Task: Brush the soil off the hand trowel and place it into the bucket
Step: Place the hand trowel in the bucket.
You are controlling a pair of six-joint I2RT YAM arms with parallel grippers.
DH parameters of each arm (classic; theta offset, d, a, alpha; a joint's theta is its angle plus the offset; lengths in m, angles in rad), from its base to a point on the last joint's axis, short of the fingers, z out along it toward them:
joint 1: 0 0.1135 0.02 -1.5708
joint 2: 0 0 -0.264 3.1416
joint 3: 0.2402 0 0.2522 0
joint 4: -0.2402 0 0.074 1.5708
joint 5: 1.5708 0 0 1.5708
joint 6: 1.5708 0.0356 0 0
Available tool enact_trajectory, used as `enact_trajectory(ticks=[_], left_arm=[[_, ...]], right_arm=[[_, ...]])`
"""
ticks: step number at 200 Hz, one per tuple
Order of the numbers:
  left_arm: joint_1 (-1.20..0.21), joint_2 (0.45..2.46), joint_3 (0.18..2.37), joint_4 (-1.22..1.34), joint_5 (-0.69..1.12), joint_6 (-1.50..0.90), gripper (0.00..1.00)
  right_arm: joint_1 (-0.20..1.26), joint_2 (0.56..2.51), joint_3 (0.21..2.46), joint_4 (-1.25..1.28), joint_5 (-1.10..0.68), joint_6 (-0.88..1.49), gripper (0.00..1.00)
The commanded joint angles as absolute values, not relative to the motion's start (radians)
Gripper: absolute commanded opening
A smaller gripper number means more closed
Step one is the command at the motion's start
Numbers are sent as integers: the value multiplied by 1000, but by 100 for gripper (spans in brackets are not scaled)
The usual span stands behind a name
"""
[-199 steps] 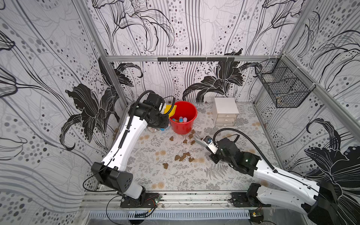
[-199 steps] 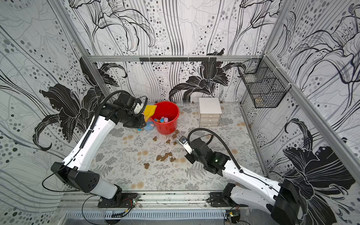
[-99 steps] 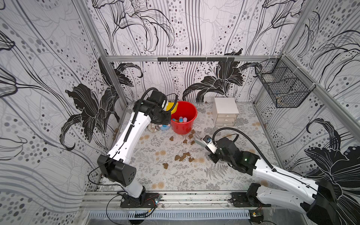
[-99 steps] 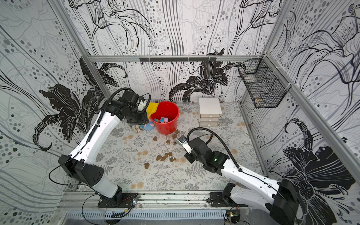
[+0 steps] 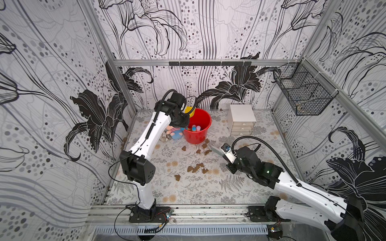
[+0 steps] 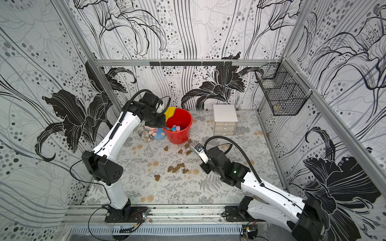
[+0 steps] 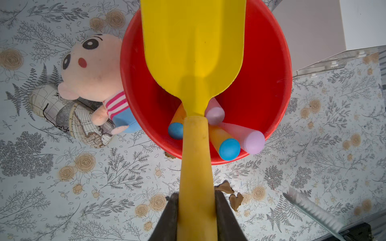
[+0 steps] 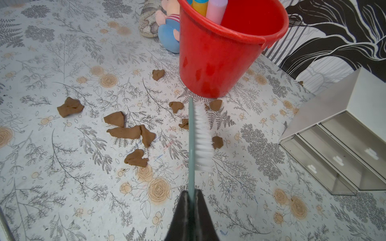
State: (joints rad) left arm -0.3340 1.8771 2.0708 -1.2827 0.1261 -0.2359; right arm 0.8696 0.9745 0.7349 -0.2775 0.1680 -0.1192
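The hand trowel (image 7: 192, 52) looks brushed clean: its soil (image 8: 123, 132) litters your desk (image 8: 41, 167) nearest you. Beyond, your right hand (image 8: 191, 194) clamps the brush (image 8: 201, 133). Farthest, your left hand (image 7: 196, 200) grips its handle, blade over the bucket (image 7: 286, 83), not yet released.

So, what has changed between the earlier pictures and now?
The left tool, shut on the hand trowel, moved a little farther over the bucket as its arm dipped. Nothing was grasped or released. The right tool with the brush, the soil and the bucket stayed put.
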Motion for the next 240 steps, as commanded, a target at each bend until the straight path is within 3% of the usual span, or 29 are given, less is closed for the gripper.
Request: enact_trajectory(ticks=[1, 104, 174, 240], left_arm=[[-360, 1941, 2158, -1320, 56, -232, 6], [-380, 2145, 2337, -1436, -69, -200, 16], [-379, 2222, 2406, -1432, -51, -184, 21], [-378, 2214, 2430, -1438, -44, -184, 35]], right_arm=[[864, 948, 733, -296, 179, -102, 0], [864, 956, 754, -321, 176, -104, 0], [864, 953, 737, -320, 178, -92, 0], [864, 933, 730, -331, 183, -79, 0]])
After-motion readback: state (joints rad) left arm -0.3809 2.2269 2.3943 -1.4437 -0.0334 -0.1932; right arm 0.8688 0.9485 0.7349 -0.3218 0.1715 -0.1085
